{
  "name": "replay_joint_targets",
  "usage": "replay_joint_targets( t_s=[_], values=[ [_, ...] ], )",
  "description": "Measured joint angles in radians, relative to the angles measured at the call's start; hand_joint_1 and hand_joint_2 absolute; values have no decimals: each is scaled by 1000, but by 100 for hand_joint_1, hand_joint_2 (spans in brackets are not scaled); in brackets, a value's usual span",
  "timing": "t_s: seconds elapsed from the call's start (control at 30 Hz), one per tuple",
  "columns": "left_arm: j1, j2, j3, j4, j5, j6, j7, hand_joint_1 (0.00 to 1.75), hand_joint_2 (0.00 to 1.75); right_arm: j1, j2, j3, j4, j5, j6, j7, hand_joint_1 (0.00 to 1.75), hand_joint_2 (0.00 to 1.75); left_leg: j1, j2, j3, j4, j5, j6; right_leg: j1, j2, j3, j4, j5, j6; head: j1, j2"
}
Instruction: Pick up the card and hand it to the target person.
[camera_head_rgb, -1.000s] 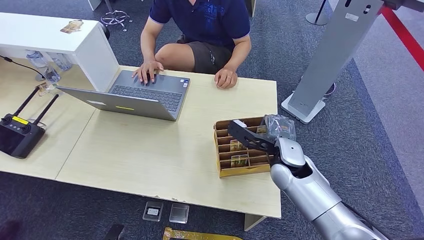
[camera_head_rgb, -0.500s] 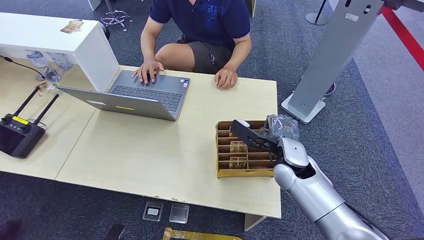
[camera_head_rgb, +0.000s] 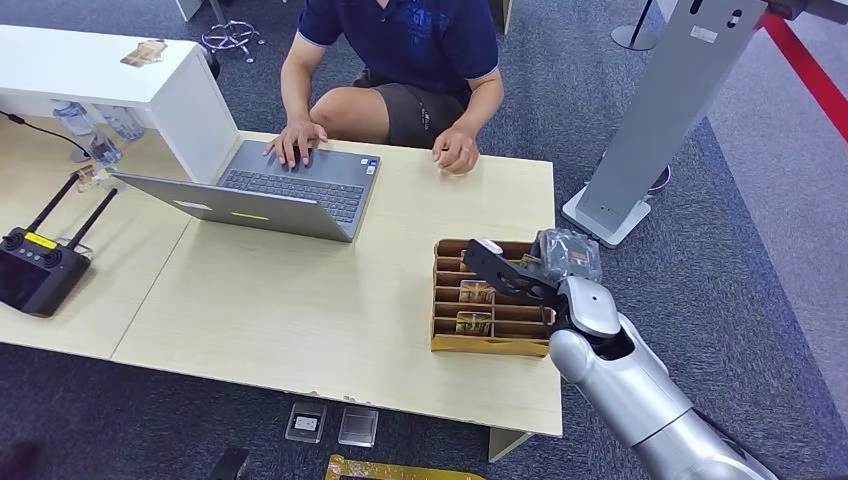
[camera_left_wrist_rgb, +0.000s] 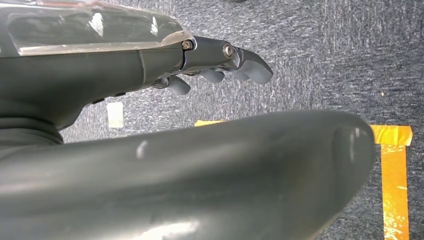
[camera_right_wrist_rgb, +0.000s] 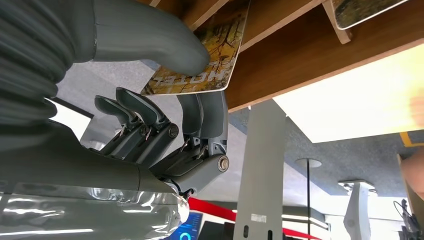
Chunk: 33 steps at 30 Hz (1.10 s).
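Card: one card (camera_right_wrist_rgb: 202, 62), printed with a yellow-brown tree pattern and the letters "MOTEL", is being pinched at its edge by the right hand at the wooden box; part of it is still sitting in a slot.
Other cards: three more cards (camera_head_rgb: 474, 292) are standing in the slots of the box in the head view, one in front of another.
Card box: one brown slotted wooden box (camera_head_rgb: 447, 343) is sitting on the light wooden table (camera_head_rgb: 300, 310), near its right edge.
Right hand: the right hand (camera_right_wrist_rgb: 170, 100) is reaching over the box from the right; its thick grey thumb is pressing on the printed face of the card and dark fingers (camera_right_wrist_rgb: 210, 117) are backing it from the other side, while the remaining fingers are curling beside them.
Left hand: the left hand (camera_left_wrist_rgb: 215, 65) is hanging over grey carpet with its fingers loosely curled inward and holding nothing.
Person: one person (camera_head_rgb: 405, 60) in a dark blue shirt is sitting at the far side of the table, one hand resting on the laptop and the other hovering near the table edge.
Laptop: one grey laptop (camera_head_rgb: 265, 195) is lying open on the table.
Remote controller: one black controller (camera_head_rgb: 35, 265) with two antennas is lying at the left.
Floor: two floor socket boxes (camera_head_rgb: 330, 424) are set into the carpet below the table's near edge.
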Motion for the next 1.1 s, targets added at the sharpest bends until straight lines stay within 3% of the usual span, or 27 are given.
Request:
replay_joint_targets(
  t_s=[0.43,0.63,0.83,1.1],
  values=[
    [0,0,0,0,0,1,-2,0,0,-47,-13,-7,-142,19,5,16,175,175,0,0,0,0,0,0,0,0,0,0,0,0,0,0],
    [0,0,0,0,-1,1,-8,0,0,-115,-1,-7,-157,-3,-23,-54,175,175,0,0,-1,0,0,0,0,0,0,0,0,0,0,0],
    [-5,0,-2,0,-15,-3,-18,0,0,-220,60,8,-11,-30,-110,-178,175,175,0,0,-1,0,0,0,0,0,0,0,0,0,-1,0],
    [-13,0,-14,0,-18,-9,-14,0,0,-293,144,28,254,-44,-176,-248,175,175,0,0,-1,0,0,0,0,0,0,0,0,0,0,0]
  ],
)
